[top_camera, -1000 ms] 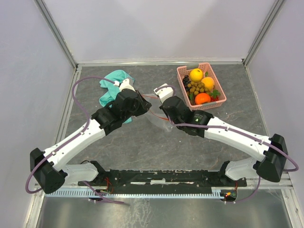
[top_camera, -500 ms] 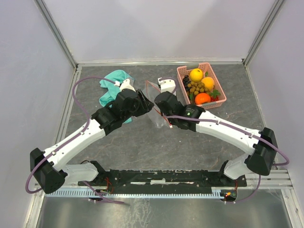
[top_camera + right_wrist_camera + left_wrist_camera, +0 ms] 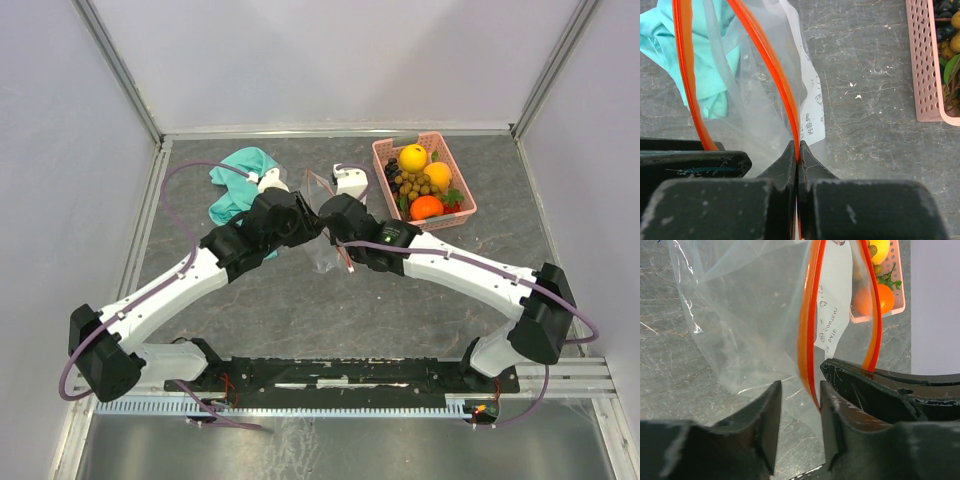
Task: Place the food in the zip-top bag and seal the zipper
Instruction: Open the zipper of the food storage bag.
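The clear zip-top bag (image 3: 323, 252) hangs between my two grippers above the table, its mouth spread open. My right gripper (image 3: 798, 150) is shut on one side of the red zipper (image 3: 767, 60). My left gripper (image 3: 800, 390) is open, with the other zipper strip (image 3: 807, 340) between its fingers, close to the right one. The bag looks empty apart from a paper label (image 3: 832, 315). The food lies in the pink basket (image 3: 460, 185): lemon (image 3: 413, 157), orange fruits (image 3: 427, 207), dark grapes (image 3: 393, 170), tan berry cluster (image 3: 418, 185), strawberry (image 3: 455, 203).
A teal cloth (image 3: 240, 180) lies at the back left, behind the left arm, and shows through the bag in the right wrist view (image 3: 705, 75). The basket stands at the back right, its wall near the right gripper (image 3: 927, 65). Both arms meet mid-table.
My right gripper has carried the bag slightly to the left, toward my left gripper. The bag's mouth now stands open between them. My left gripper has shifted slightly right.
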Motion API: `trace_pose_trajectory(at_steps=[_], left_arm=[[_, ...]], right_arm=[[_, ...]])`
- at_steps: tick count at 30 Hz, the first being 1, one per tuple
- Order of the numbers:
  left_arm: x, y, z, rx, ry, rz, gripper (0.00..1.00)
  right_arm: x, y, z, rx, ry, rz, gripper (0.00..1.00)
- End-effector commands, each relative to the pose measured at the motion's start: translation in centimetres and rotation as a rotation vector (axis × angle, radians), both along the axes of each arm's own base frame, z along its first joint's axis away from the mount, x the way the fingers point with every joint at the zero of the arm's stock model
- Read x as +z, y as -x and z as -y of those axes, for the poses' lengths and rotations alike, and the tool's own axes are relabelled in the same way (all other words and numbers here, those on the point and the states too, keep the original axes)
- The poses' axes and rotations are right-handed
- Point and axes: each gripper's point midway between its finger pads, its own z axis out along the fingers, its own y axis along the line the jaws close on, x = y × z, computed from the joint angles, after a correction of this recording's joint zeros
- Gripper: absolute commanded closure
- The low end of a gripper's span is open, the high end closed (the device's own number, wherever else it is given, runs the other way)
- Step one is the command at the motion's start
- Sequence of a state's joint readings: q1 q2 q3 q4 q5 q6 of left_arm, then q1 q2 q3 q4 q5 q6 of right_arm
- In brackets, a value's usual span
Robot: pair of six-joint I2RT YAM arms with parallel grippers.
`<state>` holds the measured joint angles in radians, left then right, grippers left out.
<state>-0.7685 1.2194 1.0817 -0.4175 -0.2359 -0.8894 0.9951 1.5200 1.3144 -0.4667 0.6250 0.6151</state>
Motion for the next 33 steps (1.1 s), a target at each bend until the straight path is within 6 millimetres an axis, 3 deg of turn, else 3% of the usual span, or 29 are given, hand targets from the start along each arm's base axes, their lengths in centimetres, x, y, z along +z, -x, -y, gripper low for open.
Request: trace_pose_trajectory(at_steps=[1, 9, 17, 25, 27, 33], left_arm=[[0.8, -0.6, 0.2, 0.032, 0.023, 0.029, 0.60], [1.6, -0.6, -2.3, 0.068, -0.113, 0.056, 0.96], [3.3, 0.1, -5.1, 0.039, -0.318, 0.051, 0.97], [3.9, 1.0, -5.9, -0.051, -0.460, -0.014, 0.97], [3.8, 1.1, -5.4, -0.083, -0.455, -0.016, 0.97], [3.4, 0.9, -3.0, -0.154, -0.377, 0.002, 0.97]], right_arm=[[3.0, -0.6, -1.6, 0.005, -0.098, 0.047, 0.98], [2.5, -1.1, 1.2, -0.050, -0.008, 0.047, 0.99], [1.3, -1.8, 4.3, -0.104, -0.011, -0.007, 0.99], [-0.2, -1.7, 4.6, -0.106, -0.003, -0.065, 0.98], [-0.2, -1.5, 3.8, -0.062, -0.023, -0.071, 0.94], [0.3, -0.7, 0.6, 0.082, -0.130, -0.092, 0.60]])
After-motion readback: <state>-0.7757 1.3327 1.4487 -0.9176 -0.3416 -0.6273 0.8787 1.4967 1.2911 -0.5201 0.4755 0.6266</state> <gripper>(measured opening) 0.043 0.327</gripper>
